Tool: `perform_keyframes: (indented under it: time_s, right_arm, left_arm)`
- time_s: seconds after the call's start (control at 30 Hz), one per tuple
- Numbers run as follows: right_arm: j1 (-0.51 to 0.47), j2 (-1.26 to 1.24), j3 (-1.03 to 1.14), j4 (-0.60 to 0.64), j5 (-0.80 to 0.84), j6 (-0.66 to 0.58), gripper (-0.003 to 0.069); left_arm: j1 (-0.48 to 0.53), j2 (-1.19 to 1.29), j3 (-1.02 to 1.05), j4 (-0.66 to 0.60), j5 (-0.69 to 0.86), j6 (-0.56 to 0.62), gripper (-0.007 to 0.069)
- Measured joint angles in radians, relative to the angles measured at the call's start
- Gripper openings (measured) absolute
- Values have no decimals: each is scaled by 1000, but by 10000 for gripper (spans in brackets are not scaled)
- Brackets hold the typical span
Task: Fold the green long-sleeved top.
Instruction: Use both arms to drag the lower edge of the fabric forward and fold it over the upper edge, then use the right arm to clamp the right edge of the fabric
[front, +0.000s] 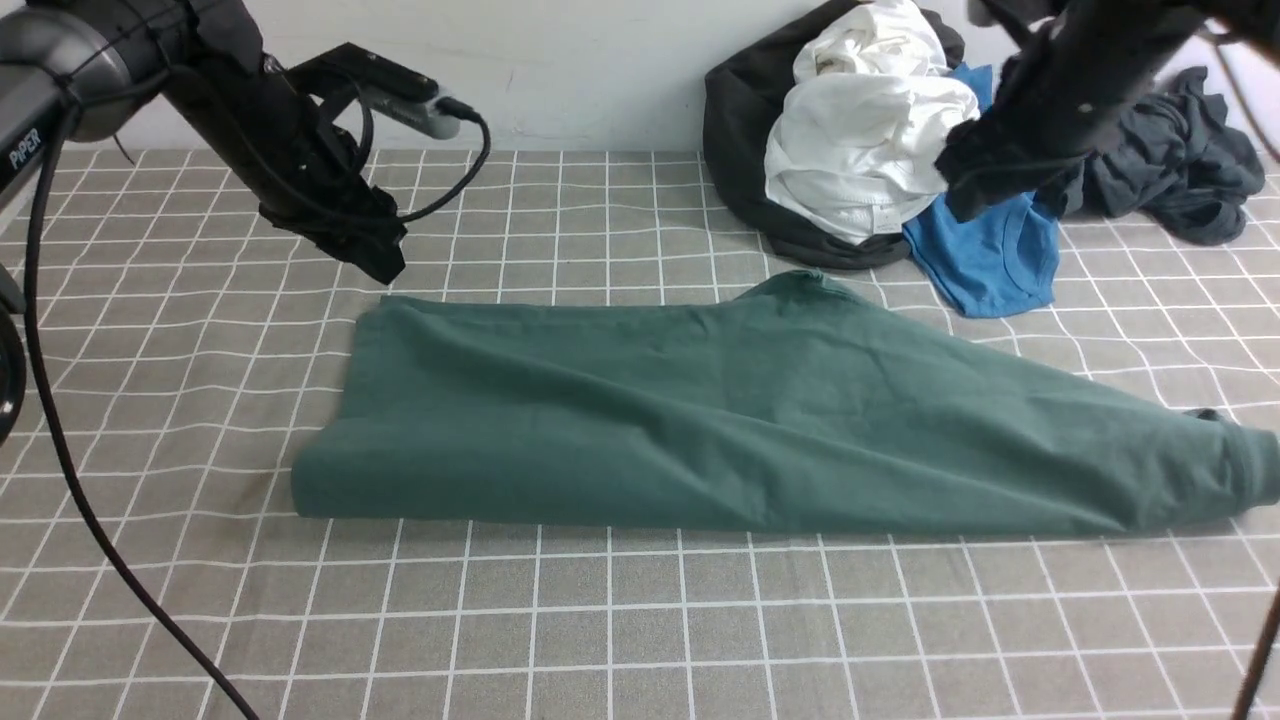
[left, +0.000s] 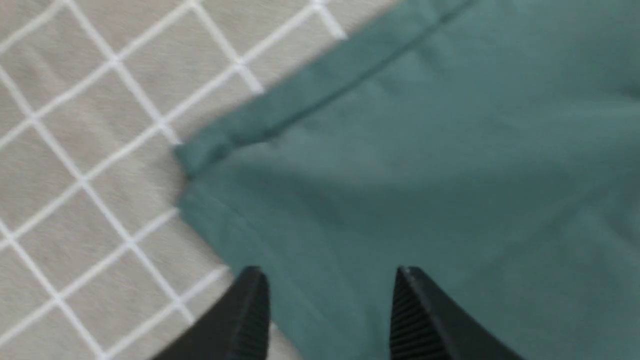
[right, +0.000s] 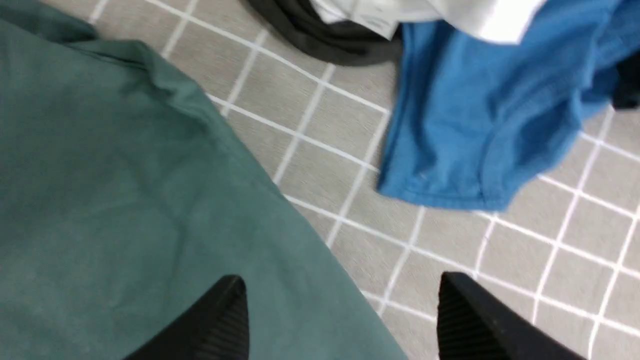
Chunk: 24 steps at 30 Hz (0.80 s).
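Note:
The green long-sleeved top (front: 750, 420) lies flat across the middle of the table, folded into a long band that tapers to a cuff at the far right. My left gripper (front: 383, 262) hovers just above the top's back left corner (left: 425, 150); in the left wrist view its jaws (left: 330, 280) stand apart with only cloth beneath them. Above the top's back edge, near the collar, my right gripper (front: 960, 195) is raised. Its jaws (right: 342, 295) are wide open over the hem of the green top (right: 125, 175) and bare tablecloth. Neither gripper holds anything.
A pile of clothes sits at the back right: a bright blue top (front: 990, 255), a white garment (front: 870, 130), a black one (front: 740, 150) and a dark grey one (front: 1180, 150). The grey checked tablecloth (front: 600, 620) covers the table. A black cable (front: 60, 440) hangs at the left.

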Motion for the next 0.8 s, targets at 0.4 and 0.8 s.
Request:
perform_keyframes:
  time_s: [0.4,0.8]
  right_arm:
    - [-240,-110,544,0,-83,131,472]
    - [-341,-25,599,25,-304,165,472]
  left_arm:
    - [-189,-5,10,-12,21,-19,-8]
    - [-199,-4,11,-8,21,-19,-8]
